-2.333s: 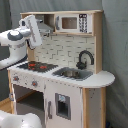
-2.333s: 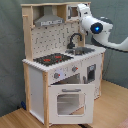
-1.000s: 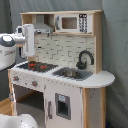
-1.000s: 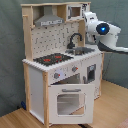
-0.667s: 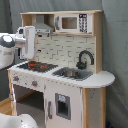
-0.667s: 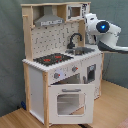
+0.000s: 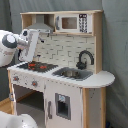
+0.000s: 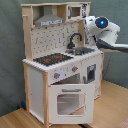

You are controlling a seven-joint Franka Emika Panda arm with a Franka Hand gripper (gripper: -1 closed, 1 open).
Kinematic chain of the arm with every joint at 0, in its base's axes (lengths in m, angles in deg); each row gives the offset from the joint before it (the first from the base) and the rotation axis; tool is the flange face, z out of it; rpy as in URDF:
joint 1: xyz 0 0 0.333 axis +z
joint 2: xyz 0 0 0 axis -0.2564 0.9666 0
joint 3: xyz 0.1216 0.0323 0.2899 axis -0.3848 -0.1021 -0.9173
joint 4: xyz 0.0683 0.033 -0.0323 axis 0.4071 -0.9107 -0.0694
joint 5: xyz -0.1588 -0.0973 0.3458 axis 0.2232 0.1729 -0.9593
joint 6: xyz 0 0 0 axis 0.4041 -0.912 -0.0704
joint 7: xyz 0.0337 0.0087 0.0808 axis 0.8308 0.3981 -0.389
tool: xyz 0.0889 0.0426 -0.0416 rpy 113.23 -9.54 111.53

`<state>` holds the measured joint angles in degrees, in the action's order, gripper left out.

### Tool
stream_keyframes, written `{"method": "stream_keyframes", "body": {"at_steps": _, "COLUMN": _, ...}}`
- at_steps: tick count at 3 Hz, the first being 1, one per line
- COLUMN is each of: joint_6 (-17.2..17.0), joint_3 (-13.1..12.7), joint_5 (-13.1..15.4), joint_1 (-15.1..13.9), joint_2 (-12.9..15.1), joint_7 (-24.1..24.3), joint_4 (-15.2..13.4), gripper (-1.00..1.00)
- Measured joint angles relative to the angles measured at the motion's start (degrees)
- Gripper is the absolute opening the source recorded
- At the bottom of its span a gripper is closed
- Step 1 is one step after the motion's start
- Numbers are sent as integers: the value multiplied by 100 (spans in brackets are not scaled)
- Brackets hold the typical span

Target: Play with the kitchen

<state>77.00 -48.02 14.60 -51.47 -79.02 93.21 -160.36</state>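
Up high, pincer (image 7: 33,36) in front of kitchen, lower than hood (image 7: 41,26)

Kitchen (image 7: 65,75) (image 8: 62,70): tall toy of light wood and white panels, upright on wooden floor before grey curtain. Grey hood at top beside microwave; tiled backsplash; black stovetop with red burners; sink with curved black faucet. Knobs below. Windowed oven door open in second exterior view.
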Motion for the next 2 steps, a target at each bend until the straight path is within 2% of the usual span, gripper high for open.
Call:
{"method": "stream_keyframes", "body": {"at_steps": 1, "joint_6": -136, "joint_3": -102, "joint_5": -447, "joint_1": -2, "joint_2": 249, "joint_7": -198, "joint_4": 56, "gripper": 100}}
{"method": "stream_keyframes", "body": {"at_steps": 2, "joint_6": -194, "joint_3": -245, "joint_5": -847, "joint_1": -10, "joint_2": 659, "joint_7": -353, "joint_4": 98, "gripper": 100}}
